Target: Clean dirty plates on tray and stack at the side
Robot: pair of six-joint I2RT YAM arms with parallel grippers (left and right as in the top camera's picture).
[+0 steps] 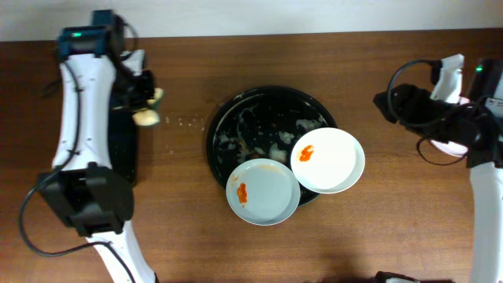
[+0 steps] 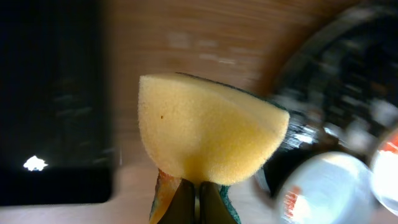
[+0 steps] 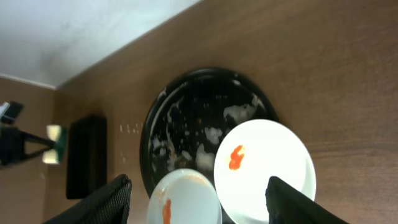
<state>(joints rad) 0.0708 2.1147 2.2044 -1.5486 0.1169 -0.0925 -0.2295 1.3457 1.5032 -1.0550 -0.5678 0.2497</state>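
The round black tray (image 1: 224, 118) sits mid-table with foam and residue on it. Two white plates rest on its near rim. The left plate (image 1: 263, 191) has a red smear, and so does the right plate (image 1: 328, 159). A third pale plate (image 1: 446, 146) shows partly under the right arm. My left gripper (image 1: 145, 98) is shut on the yellow sponge (image 2: 205, 134), held above the table left of the tray. My right gripper (image 1: 391, 102) is open and empty, right of the tray. It hovers to the right of both plates (image 3: 186, 199) (image 3: 264, 165).
A smaller black rectangular tray (image 1: 122, 153) lies under the left arm, by the sponge. Small crumbs or droplets (image 1: 185, 121) dot the wood between it and the round tray. The table's far edge runs along the top.
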